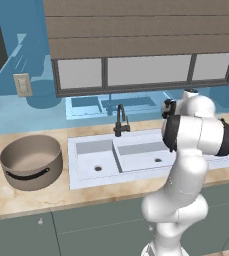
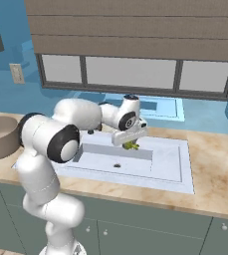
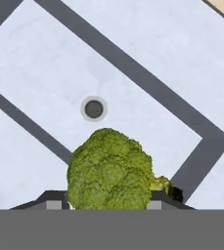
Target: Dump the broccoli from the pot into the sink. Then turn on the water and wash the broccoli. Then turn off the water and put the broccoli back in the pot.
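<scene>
You see a matt grey-brown metal pot [image 1: 31, 162] with black handles, a smooth white sink [image 1: 93, 167] under a black faucet [image 1: 120, 120], a mottled stone-look counter [image 1: 16, 195], and rough, lumpy green broccoli [image 3: 111, 171].

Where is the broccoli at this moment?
The broccoli is held in the gripper above the sink's right basin, with a round drain below it in the hand view.

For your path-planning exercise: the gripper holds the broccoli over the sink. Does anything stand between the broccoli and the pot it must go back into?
Judging from the base views, only the black faucet rises near that line. The gripper holds the broccoli over the sink; the pot sits open on the counter to its left.
</scene>
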### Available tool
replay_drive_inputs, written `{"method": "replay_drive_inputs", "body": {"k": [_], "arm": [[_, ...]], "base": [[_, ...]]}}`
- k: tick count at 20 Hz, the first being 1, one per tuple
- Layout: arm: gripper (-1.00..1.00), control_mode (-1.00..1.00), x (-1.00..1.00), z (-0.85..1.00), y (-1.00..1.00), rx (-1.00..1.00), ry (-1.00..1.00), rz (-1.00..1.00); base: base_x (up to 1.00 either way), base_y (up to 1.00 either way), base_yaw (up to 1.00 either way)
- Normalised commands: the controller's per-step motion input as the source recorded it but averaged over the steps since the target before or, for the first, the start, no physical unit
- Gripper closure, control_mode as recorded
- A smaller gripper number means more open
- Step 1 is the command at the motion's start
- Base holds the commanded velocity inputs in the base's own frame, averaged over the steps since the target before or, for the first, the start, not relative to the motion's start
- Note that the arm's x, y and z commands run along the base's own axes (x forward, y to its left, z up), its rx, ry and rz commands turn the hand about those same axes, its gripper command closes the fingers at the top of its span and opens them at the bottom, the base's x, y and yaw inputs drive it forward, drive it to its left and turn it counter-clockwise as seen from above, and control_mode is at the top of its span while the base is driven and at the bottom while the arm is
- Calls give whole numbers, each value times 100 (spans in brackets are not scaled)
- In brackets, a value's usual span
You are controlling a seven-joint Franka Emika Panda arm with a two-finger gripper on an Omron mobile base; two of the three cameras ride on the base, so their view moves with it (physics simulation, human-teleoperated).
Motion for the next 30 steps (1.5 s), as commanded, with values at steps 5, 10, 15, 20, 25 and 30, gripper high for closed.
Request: {"method": "replay_drive_inputs", "body": {"k": [5,10,15,20,25,30], "arm": [[100,-100,-24,100,71,6,-4,0],[100,-100,-45,100,88,2,-4,0],[100,-100,-63,93,86,0,-1,0],[100,-100,-71,70,97,0,0,0],[100,-100,-52,47,100,0,0,0],[100,-100,-12,19,100,0,0,0]], "base": [[0,0,0],[0,0,0],[0,0,0],[0,0,0],[0,0,0],[0,0,0]]}}
